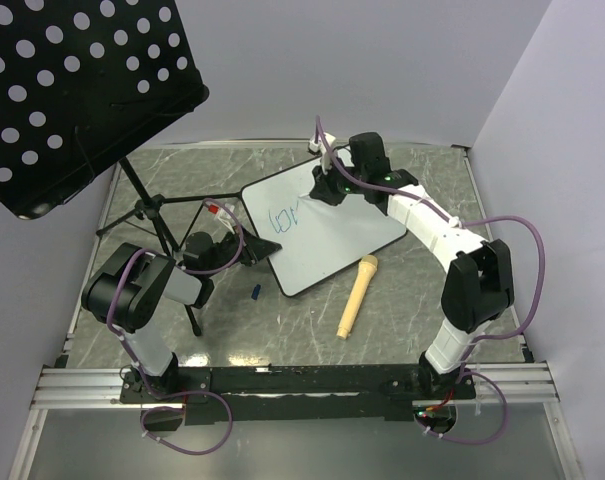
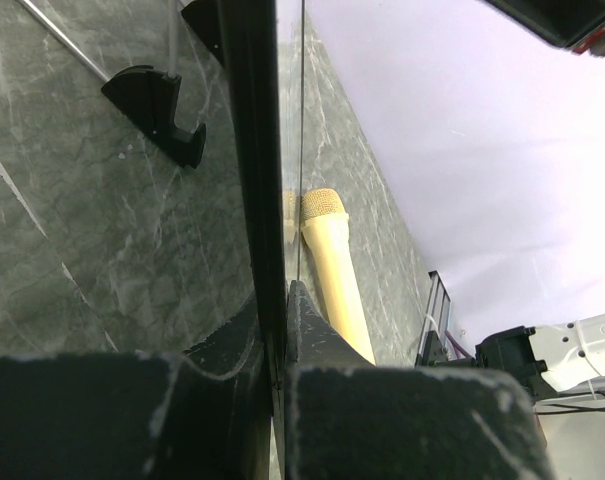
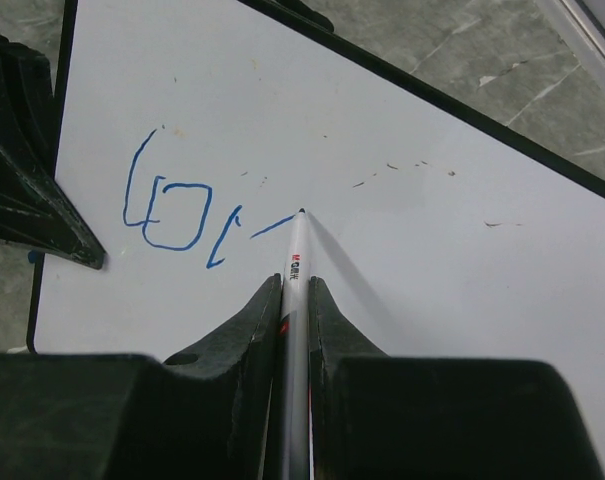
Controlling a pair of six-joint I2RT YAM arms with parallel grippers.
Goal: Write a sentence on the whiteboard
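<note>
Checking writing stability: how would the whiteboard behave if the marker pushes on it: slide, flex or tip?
Probably stiff: the whiteboard shows a straight edge in the left wrist view. Likely light and, on small feet over the smooth table, apt to slide. The left hand clamped on its rim should hold it against the marker.

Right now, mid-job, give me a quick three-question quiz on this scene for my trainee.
1. True or false: the right gripper is shut on the marker.
2. What does the left gripper clamp? A) the cream microphone B) the whiteboard at its edge C) nothing
3. Fill in: the writing on the whiteboard is ___ in colour.
Key: 1 true; 2 B; 3 blue.
</note>
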